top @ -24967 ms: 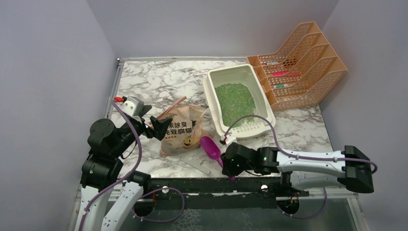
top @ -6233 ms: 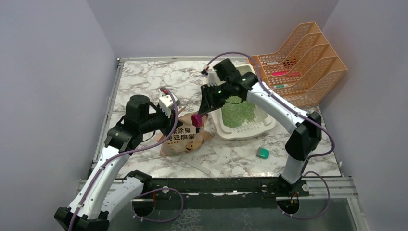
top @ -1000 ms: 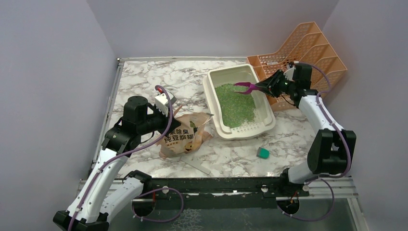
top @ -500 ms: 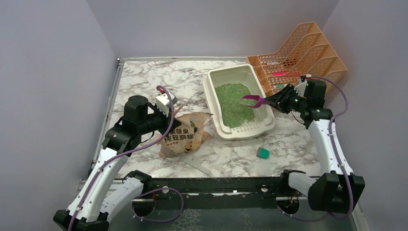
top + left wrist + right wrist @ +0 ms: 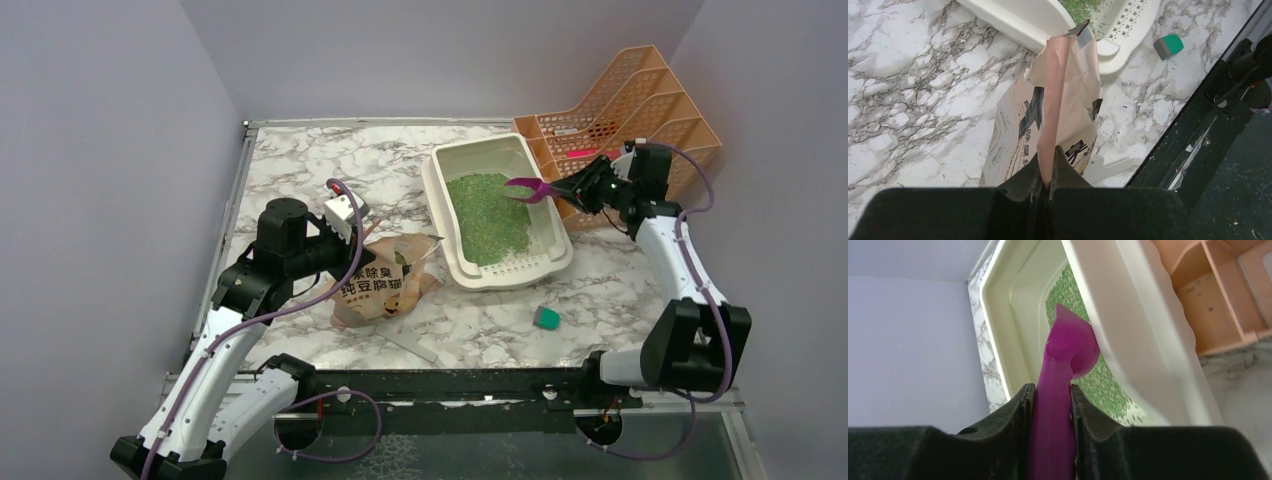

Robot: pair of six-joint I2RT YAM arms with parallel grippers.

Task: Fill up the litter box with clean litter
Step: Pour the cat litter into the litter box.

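Observation:
The cream-white litter box (image 5: 447,160) sits at the back right of the marble table, with green clean litter (image 5: 487,215) spread over its floor. My right gripper (image 5: 577,190) is shut on the handle of a magenta scoop (image 5: 527,187), whose bowl hangs over the box's right side. The right wrist view shows that scoop (image 5: 1068,347) clamped in my right gripper (image 5: 1052,388), above the litter (image 5: 1108,380) and beside the box's wall (image 5: 1128,325). My left gripper (image 5: 1048,157) is shut on the pink top strip of the tan paper bag (image 5: 1058,110), holding the bag (image 5: 385,285) upright left of the box.
An orange mesh file rack (image 5: 625,130) stands right behind my right gripper. A small teal block (image 5: 546,318) lies on the table in front of the box. A flat white piece (image 5: 405,343) lies near the front edge beside the bag. Purple walls close in both sides.
My right gripper carried the scoop from in front of the box to above its right side. The left arm has moved down and shut its gripper on the bag.

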